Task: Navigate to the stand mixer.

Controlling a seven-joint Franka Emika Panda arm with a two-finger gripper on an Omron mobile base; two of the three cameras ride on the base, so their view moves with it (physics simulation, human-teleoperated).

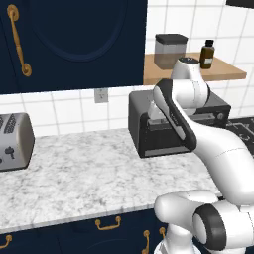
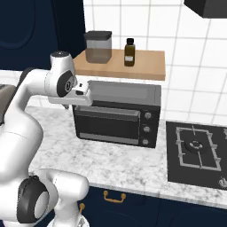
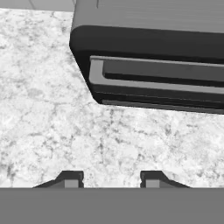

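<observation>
**Marble table, toaster to hob**

White-tiled wall backs a marble table point(image 1: 89, 173). At its left edge stands a silver two-slot toaster point(image 1: 14, 141). Toward the middle, against the wall, sits a black toaster oven point(image 2: 117, 115), and the jaws point(image 3: 111, 179) hang above the bare marble just before it, parted and holding nothing. Above the oven, a wooden shelf point(image 2: 146, 66) carries a grey canister point(image 2: 98, 46) and a brown bottle point(image 2: 129, 52). At the right edge lies a black gas hob point(image 2: 197, 153).

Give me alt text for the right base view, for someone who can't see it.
A black toaster oven sits on a marble counter with the white robot arm raised at its left. Above, a wooden shelf holds a lidded canister and a brown bottle; a gas hob lies to the right.
</observation>
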